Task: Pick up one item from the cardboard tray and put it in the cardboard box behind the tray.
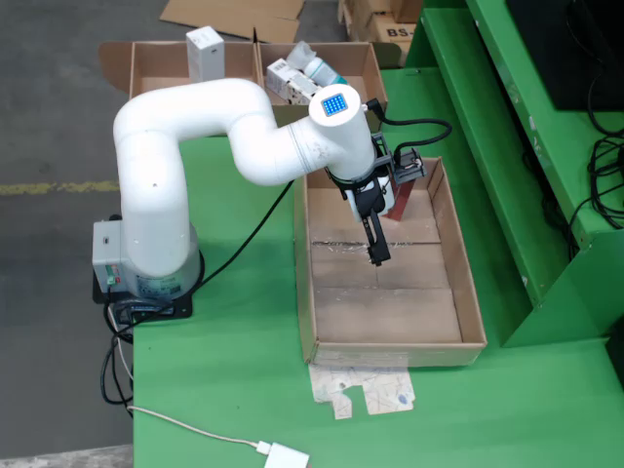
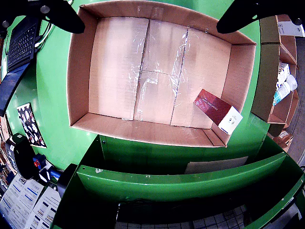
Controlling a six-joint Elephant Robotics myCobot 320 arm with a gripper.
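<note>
Cardboard carton [image 2: 218,110], maroon with a white end, is standing upright in the tray [image 2: 78,71] corner; probably light, stiff, smooth-faced. Gripper [image 1: 375,255] is hovering empty, fingers [image 2: 57,14] spread wide. Best pinching across its narrow long sides.

You can read only "BS" on a brown box [image 1: 398,29] at 12 o'clock in the still view.

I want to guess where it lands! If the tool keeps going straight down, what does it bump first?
Probably the bare bottom of the tray. The tool is open and points down there. The red and white box stands off in a corner, apart.
</note>
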